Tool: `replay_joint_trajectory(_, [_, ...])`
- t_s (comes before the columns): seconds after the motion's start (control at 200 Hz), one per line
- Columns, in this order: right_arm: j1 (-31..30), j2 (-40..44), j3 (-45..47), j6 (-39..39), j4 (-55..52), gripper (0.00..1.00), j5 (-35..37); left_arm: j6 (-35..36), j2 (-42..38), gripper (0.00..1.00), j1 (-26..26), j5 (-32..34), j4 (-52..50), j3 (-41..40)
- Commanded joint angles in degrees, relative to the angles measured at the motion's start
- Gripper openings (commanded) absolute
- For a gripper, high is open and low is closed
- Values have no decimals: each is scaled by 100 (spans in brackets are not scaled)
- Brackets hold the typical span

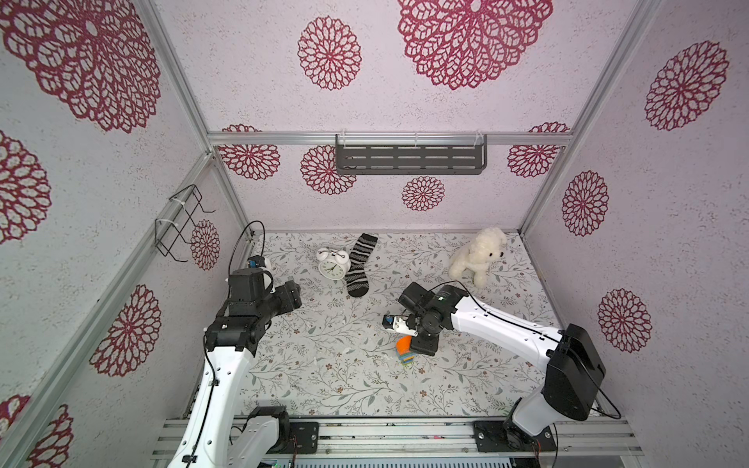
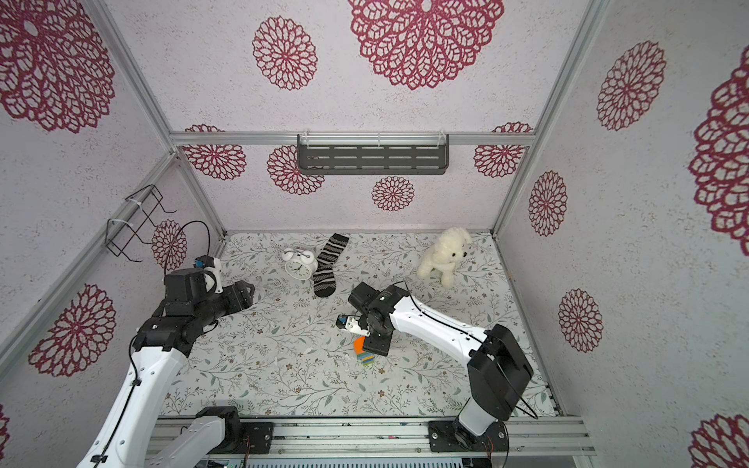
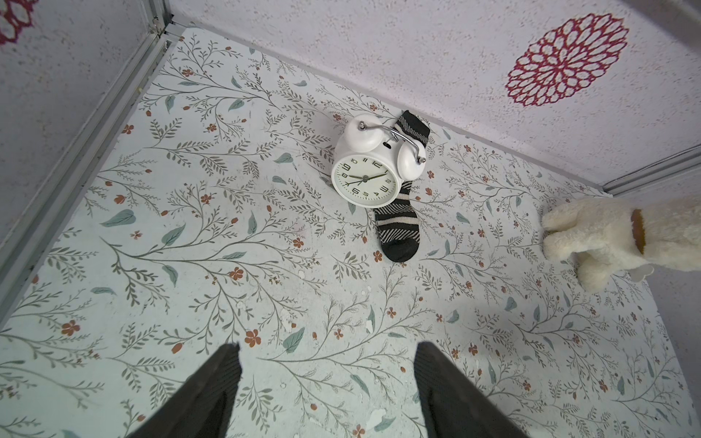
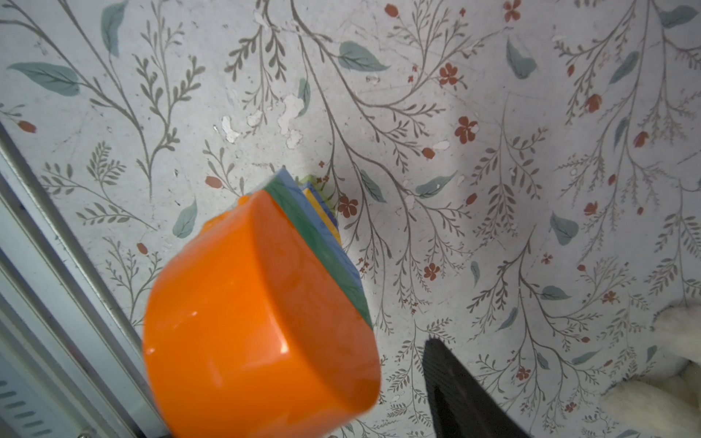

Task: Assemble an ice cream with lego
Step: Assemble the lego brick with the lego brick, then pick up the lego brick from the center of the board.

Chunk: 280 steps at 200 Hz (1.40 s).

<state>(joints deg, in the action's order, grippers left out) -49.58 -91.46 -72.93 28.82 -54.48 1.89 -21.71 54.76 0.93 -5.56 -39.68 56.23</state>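
Ice cream: stands on the table about midway between its left and right edges, nearer the front edge than the back; orange dome on top, then green and light-blue layers, with the narrow stem below
Right gripper: directly over the stack, jaws apart and gripping nothing; in the right wrist view the one visible finger stands clear of the dome, and the dome hides the other finger
Left gripper: spread and empty, over bare table near the left edge, well apart from the stack
Risk, toppling: wide bricks on a narrow stem look top-heavy; a finger brushing the dome on the way up or sideways would likely tip it
Risk, loose joints: how firmly the bricks are seated cannot be told; a sideways knock could split the stem
Risk, neighbours: alarm clock, sock and plush dog lie near the back edge, away from the stack, so probably no hazard
Shelf: on the back wall, nothing seen in it
Wire rack: on the left wall, nothing in it
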Motion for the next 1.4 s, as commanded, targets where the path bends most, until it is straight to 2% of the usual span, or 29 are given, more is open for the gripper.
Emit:
replay_joint_trajectory(0.0, [71,297,4,-138,5,67,131,-27,-1,77,74,-50,157,-77])
replay_joint_trajectory(0.27, [131,661,317,-581,136,67,180,-26,-27,77,71,-58,151,-77])
replay_joint_trajectory(0.52, [84,1730,1463,-1895,978,66,-32,-33,-53,77,72,-103,172,-77])
replay_joint_trajectory(0.56, [-91,1942,1622,-2229,1312,66,184,-34,-60,77,74,-119,179,-77])
replay_joint_trajectory(0.66, [-185,2340,1939,-2914,1949,66,-257,-19,-86,77,74,-156,172,-77])
replay_joint_trajectory(0.891, [-651,3117,3318,-4795,3703,63,389,24,-207,77,74,-274,216,-95])
replay_joint_trajectory(1.061, [-1296,3640,4351,-5680,4629,63,917,55,-264,77,72,-527,291,-112])
replay_joint_trajectory(1.266, [-2080,3389,5108,-5939,5631,63,1841,55,-163,77,41,-1534,509,-173])
replay_joint_trajectory(1.396, [-2361,3025,5439,-5754,6449,63,2237,71,33,77,-111,-1751,483,-139])
